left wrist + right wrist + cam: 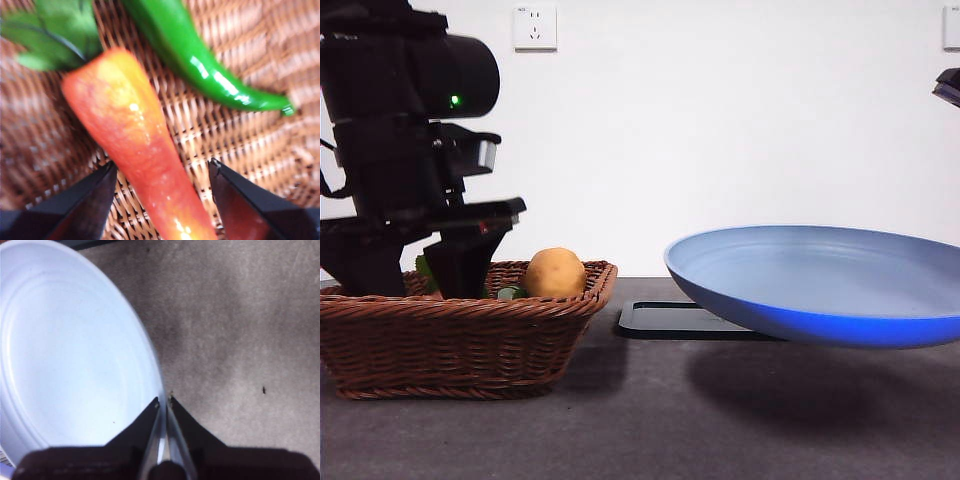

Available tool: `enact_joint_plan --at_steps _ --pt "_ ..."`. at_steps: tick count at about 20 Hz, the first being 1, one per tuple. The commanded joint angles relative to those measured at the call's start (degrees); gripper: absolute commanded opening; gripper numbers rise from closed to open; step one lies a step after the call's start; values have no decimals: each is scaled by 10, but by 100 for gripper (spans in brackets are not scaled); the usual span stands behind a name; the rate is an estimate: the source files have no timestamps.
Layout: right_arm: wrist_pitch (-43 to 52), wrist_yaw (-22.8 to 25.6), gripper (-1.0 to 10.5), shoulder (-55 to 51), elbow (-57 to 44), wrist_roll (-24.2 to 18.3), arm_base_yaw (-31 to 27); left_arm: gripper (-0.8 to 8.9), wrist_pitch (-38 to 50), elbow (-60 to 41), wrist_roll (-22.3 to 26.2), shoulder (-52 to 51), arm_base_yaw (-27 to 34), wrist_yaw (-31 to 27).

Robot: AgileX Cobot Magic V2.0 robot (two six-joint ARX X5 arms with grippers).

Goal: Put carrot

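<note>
The carrot (pixel 135 145), orange-red with green leaves (pixel 55 35), lies on the floor of the wicker basket (pixel 450 340) at the left of the table. My left gripper (pixel 162 165) is down inside the basket (pixel 240 135). It is open, with one jaw on each side of the carrot's tapered half and a gap on both sides. In the front view the left gripper (pixel 415 285) and the basket hide most of the carrot. My right gripper (pixel 163 401) is shut on the rim of a blue plate (pixel 75 355). It holds the plate (pixel 820 290) tilted above the table at the right.
A green pepper (pixel 200 65) lies beside the carrot in the basket. A yellow-brown potato (pixel 555 272) sits at the basket's right end. A flat black tray (pixel 670 320) lies behind, between basket and plate. A black arm tip (pixel 950 85) shows at the top right.
</note>
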Motion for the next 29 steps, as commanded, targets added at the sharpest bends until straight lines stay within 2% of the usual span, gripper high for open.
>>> enact_joint_plan --at_steps 1,2,3,7,10,12,14,15,16,18,20,23,29 --pt "4 -3 3 4 9 -4 0 213 3 9 -4 7 -3 -7" --pt "5 -3 3 4 9 -4 0 154 0 9 -4 7 -3 -7" --pt "5 -3 3 4 9 -4 0 138 1 9 -4 7 -2 -7" --pt "9 -3 3 4 9 -3 0 138 -16 38 -4 -3 -2 -7" --pt "8 -3 3 5 9 9 1 138 -39 93 -4 -56 -4 13" --pt "10 -5 3 7 9 14 9 139 -22 128 -20 -93 -21 109" --pt "21 -5 3 7 9 33 25 139 32 142 -41 -110 -75 225" --pt "28 -6 3 7 9 40 35 139 53 142 -50 -110 -113 242" --pt "31 -6 3 7 9 46 47 139 64 142 -48 -106 -156 221" --pt "33 -6 3 7 9 49 59 139 72 142 -10 -88 -237 114" --pt "32 -8 3 7 9 52 63 139 69 142 16 -65 -280 30" --pt "29 -9 3 7 9 55 63 139 69 142 16 -28 -310 21" --pt "1 -9 3 7 9 65 63 141 68 142 31 20 -320 21"
